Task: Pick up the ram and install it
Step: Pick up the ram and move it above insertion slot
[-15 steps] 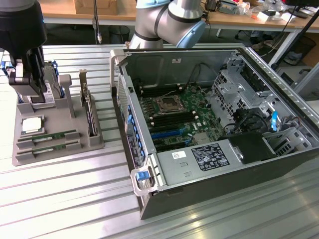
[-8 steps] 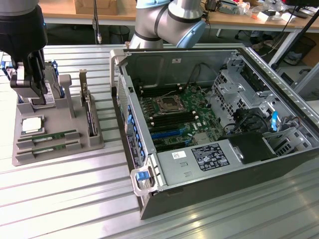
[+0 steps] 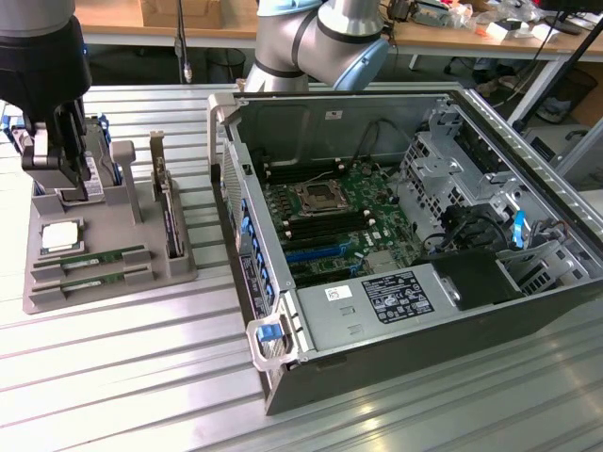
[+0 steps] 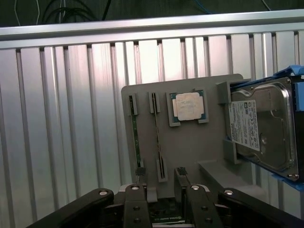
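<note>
Two rams lie side by side in slots on the grey holder tray (image 3: 104, 292): one ram (image 3: 89, 256) (image 4: 156, 135) nearer the processor, the other ram (image 3: 89, 277) (image 4: 135, 137) by the tray's edge. Both are thin green sticks. My gripper (image 3: 64, 186) (image 4: 160, 176) hangs open above the tray with nothing between its fingers. In the wrist view the two black fingertips (image 4: 138, 173) stand on either side of the end of the ram nearer the processor, apart from it. The open computer case (image 3: 405, 235) lies at the exterior view's right, its motherboard (image 3: 330, 221) with its long memory slots exposed.
The tray also carries a square silver processor (image 3: 58, 235) (image 4: 189, 106), a hard drive (image 4: 261, 128) in a blue frame, and an upright expansion card (image 3: 170, 212). The ribbed aluminium table (image 3: 141, 377) runs under everything. The arm's base (image 3: 320, 42) stands behind the case.
</note>
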